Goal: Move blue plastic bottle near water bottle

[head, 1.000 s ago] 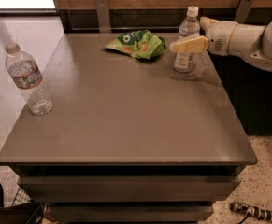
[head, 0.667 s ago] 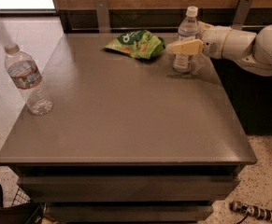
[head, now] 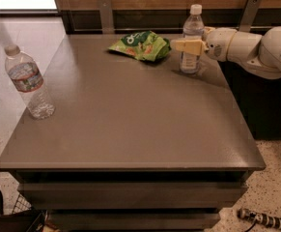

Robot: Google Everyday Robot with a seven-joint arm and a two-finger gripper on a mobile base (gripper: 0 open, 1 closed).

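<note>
The blue plastic bottle (head: 192, 30) stands upright at the table's far right, white cap on, with a pale label. My gripper (head: 184, 46) reaches in from the right at the height of the bottle's label, and its tan tip crosses in front of the bottle. The white arm (head: 256, 47) stretches off to the right edge. The water bottle (head: 29, 81) stands upright at the table's left edge; it is clear and ribbed, with a red, white and blue label band. The two bottles are far apart.
A green snack bag (head: 141, 45) lies at the far middle of the grey table (head: 130, 124), just left of the blue bottle. A wooden wall with metal brackets runs behind the table. The floor lies to the left and right.
My gripper has slid left, so its tip now reaches past the blue bottle's left side. The blue bottle has shifted slightly left; the water bottle and the bag have stayed in place.
</note>
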